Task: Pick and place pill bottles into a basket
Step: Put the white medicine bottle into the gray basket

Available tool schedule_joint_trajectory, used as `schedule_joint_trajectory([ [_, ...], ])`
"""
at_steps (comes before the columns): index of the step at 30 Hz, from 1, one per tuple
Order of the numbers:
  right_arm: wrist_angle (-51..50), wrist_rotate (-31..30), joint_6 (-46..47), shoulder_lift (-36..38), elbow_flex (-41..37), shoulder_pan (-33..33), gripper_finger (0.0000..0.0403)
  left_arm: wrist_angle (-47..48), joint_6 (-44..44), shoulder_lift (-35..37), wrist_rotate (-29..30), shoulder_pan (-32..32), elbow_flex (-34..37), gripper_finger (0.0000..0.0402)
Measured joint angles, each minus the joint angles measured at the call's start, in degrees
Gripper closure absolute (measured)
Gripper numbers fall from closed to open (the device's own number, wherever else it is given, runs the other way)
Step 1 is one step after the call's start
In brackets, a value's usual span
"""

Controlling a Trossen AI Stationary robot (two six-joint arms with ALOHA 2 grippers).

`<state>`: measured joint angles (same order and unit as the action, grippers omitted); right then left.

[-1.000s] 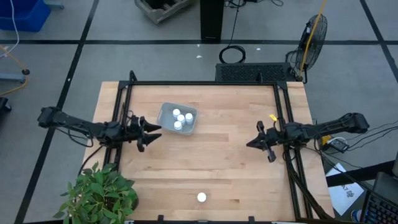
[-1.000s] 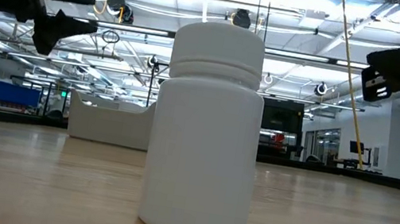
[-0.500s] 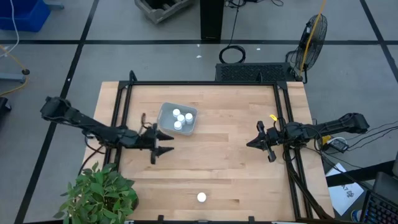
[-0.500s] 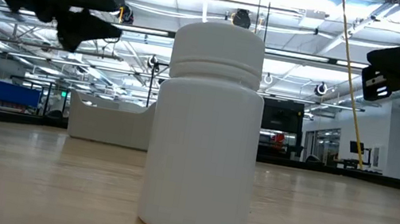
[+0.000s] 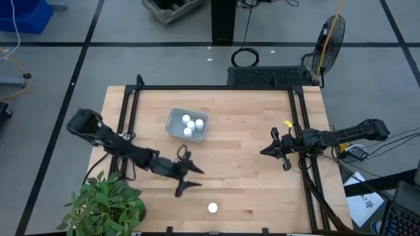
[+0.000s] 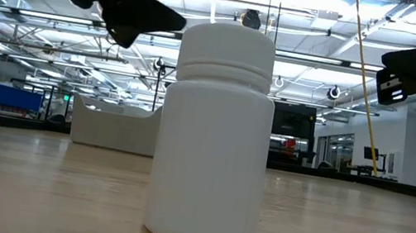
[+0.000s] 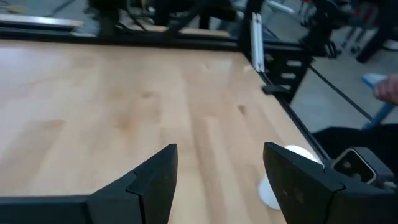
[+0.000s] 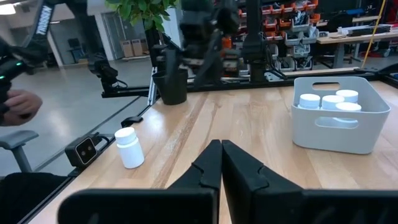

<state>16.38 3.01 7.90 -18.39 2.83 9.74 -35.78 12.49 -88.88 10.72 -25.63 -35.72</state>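
Note:
One white pill bottle (image 5: 212, 208) stands upright on its base near the table's front edge; the low view has the same bottle (image 6: 213, 134) close up. My left gripper (image 5: 192, 180) hovers open above the wood, short of the bottle and on its far-left side. In the left wrist view the bottle (image 7: 268, 194) shows partly behind one finger of the gripper (image 7: 221, 149). The pale grey basket (image 5: 172, 124) sits on the table just left of centre, in the far half, with several bottles inside. My right gripper (image 5: 264, 152) waits shut at the right edge.
A potted plant (image 5: 105, 206) stands at the near left corner, beside my left arm. Black frame rails (image 5: 131, 118) border the table. A small camera block (image 8: 84, 149) sits at the front edge near the bottle. A person's hand (image 8: 18, 102) shows beyond the table.
My left gripper has swung away from the basket's near left side, toward the table's near edge and right, closing on the loose bottle. It has rolled a little and its fingers stay open.

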Motion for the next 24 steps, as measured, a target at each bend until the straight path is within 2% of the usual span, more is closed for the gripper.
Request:
schedule_joint_trajectory([
  [7, 0.0, 0.0, 0.0, 0.0, 0.0, 0.0, 0.0399, 0.1, -0.3, -9.7, -0.8, -3.6, -7.8, 0.0158],
  [12, 0.0, 0.0, 0.0, 0.0, 0.0, 0.0, 0.0400, -0.6, -0.3, -12.2, -0.4, -5.9, -10.2, 0.0158],
  [17, 0.0, 0.0, 0.0, 0.0, 0.0, 0.0, 0.0401, -0.3, -0.2, -13.9, 2.9, -7.8, -12.6, 0.0158],
  [24, 0.0, 0.0, 0.0, 0.0, 0.0, 0.0, 0.0400, 0.8, -1.3, -18.5, 2.5, -8.8, -16.7, 0.0158],
])
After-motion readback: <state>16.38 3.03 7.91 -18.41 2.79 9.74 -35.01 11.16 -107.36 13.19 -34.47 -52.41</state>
